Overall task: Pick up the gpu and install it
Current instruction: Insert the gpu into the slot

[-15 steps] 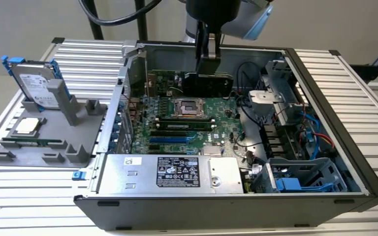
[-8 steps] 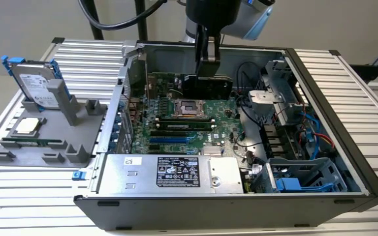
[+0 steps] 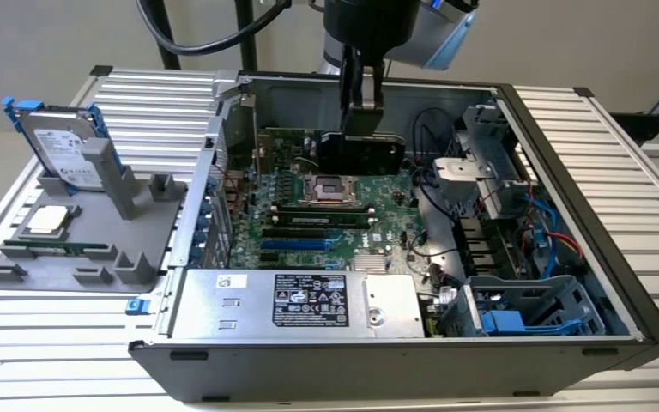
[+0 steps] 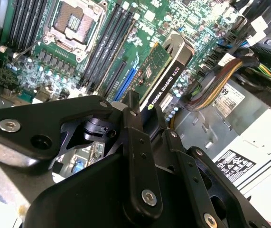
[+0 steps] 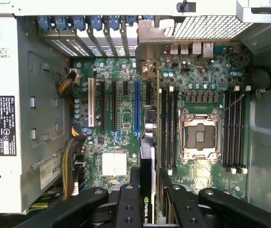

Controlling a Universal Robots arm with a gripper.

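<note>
Open tower case lying on its side on a slatted metal table, taking up the middle and the exterior view's right.

Arm comes down from the top centre of the exterior view. The gripper is clamped on the gpu, which it holds on edge in the upper middle of the frame, inside the case and over the motherboard. The card sits just above the bare processor socket in that picture.

In the second wrist view the gripper pinches the gpu near its middle, with a finger pressed against each face. Green board shows on one side and black shroud edge on the other. The card looks clear of the board beneath it, not seated.

In the first wrist view the gpu is seen edge-on in the gripper, lying between the blue slot and the memory slots.

Power supply lies along the lower middle of the exterior view.

On the exterior view's left is a grey fixture tray. A hard drive with blue rails stands upright at its far end, and a memory stick lies nearer the front.
</note>
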